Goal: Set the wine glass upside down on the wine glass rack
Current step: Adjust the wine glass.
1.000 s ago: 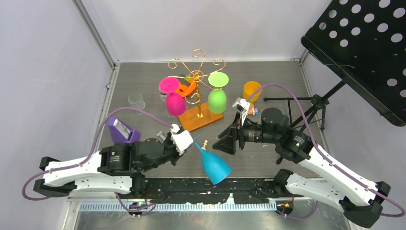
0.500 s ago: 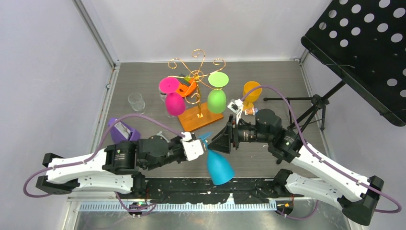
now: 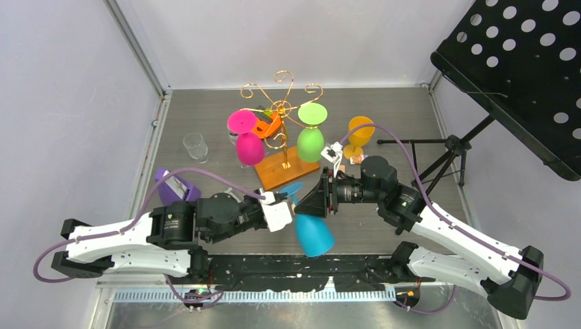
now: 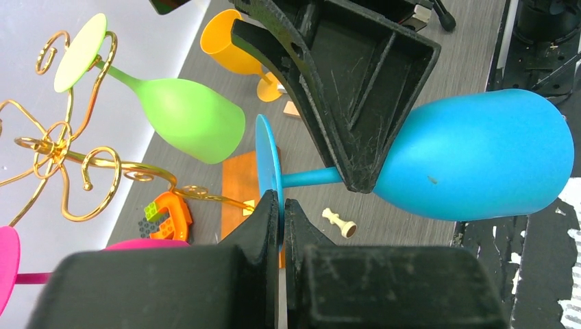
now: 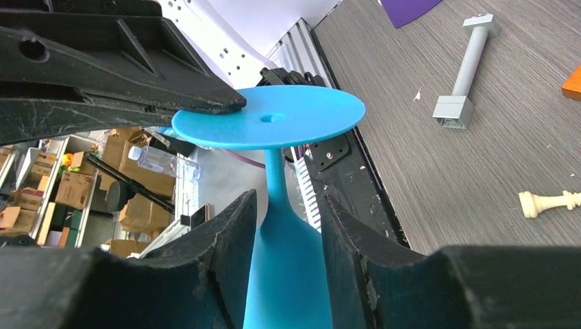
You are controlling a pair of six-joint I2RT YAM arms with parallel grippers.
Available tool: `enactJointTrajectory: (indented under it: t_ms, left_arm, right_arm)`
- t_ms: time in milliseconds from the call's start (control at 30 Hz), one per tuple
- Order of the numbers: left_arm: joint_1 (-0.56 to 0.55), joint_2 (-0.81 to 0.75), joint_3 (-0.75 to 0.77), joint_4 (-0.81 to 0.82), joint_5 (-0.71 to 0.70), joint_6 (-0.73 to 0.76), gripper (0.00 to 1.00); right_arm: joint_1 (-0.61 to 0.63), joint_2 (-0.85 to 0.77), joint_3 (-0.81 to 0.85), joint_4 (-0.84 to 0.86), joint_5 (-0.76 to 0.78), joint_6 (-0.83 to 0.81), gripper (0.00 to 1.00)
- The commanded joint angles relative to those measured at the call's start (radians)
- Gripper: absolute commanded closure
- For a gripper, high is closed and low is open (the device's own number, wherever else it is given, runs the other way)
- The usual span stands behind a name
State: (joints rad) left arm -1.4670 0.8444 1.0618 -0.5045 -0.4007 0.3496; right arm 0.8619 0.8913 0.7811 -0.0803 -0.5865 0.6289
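The blue wine glass (image 3: 314, 235) hangs in the air near the front middle, foot toward the rack, bowl toward me. My left gripper (image 3: 288, 203) is shut on the rim of its foot disc (image 4: 267, 161); the left wrist view shows the jaws (image 4: 281, 205) pinching it. My right gripper (image 3: 316, 202) is open, with one finger (image 5: 236, 226) on each side of the stem (image 5: 277, 181) where it meets the bowl, small gaps on both sides. The wine glass rack (image 3: 281, 103) stands behind on its wooden base (image 3: 286, 169), with a pink glass (image 3: 245, 137) and a green glass (image 3: 312, 133) hanging upside down.
An orange glass (image 3: 360, 133) stands right of the rack. A clear tumbler (image 3: 195, 144) and a purple block (image 3: 175, 185) are at the left. A white chess piece (image 4: 339, 221) and an orange toy (image 4: 168, 214) lie near the base. A black music stand (image 3: 521, 68) is at the right.
My left gripper has carried the blue glass right and turned its foot toward the rack. My right gripper has moved left and now straddles the stem.
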Motion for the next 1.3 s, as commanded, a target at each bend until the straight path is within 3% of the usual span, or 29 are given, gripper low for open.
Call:
enactJointTrajectory:
  t_ms: [0, 300, 433, 467, 533, 633, 700, 867, 967, 1133, 1267]
  left_arm:
    - [-0.007, 0.008, 0.041, 0.073, -0.005, 0.027, 1.00]
    - [-0.007, 0.006, 0.020, 0.101, -0.040, 0.038, 1.00]
    - [-0.007, -0.015, -0.001, 0.129, -0.074, 0.034, 1.00]
    - [-0.007, -0.022, -0.007, 0.141, -0.085, 0.028, 0.96]
    - [-0.007, -0.038, -0.023, 0.158, -0.103, 0.012, 0.76]
    - [-0.007, -0.070, -0.047, 0.187, -0.133, -0.024, 0.54]
    - [-0.006, -0.098, -0.069, 0.210, -0.152, -0.053, 0.46]
    - [0.001, -0.165, -0.099, 0.274, -0.259, -0.131, 0.39]
    - [0.076, -0.169, -0.049, 0.205, -0.212, -0.219, 0.38]
    - [0.313, -0.146, 0.062, 0.136, -0.004, -0.336, 0.39]
    - [0.472, -0.048, 0.234, 0.049, 0.171, -0.385, 0.39]
  right_arm:
    - [0.006, 0.012, 0.007, 0.074, -0.028, 0.023, 0.56]
    - [0.005, 0.023, -0.002, 0.105, -0.051, 0.020, 0.91]
    - [0.006, 0.014, -0.003, 0.107, -0.052, 0.019, 0.94]
    - [0.005, 0.007, -0.003, 0.107, -0.046, 0.019, 0.94]
    - [0.005, -0.011, -0.002, 0.093, -0.006, 0.009, 0.94]
    - [0.002, -0.046, 0.006, 0.047, 0.078, -0.023, 0.94]
    - [0.002, -0.073, 0.008, 0.016, 0.148, -0.065, 0.94]
    - [0.002, -0.127, -0.017, 0.000, 0.316, -0.195, 0.94]
    - [0.002, -0.145, -0.045, 0.055, 0.375, -0.283, 0.94]
    - [0.003, -0.140, -0.080, 0.161, 0.406, -0.401, 0.94]
    - [0.004, -0.133, -0.118, 0.278, 0.418, -0.479, 0.94]
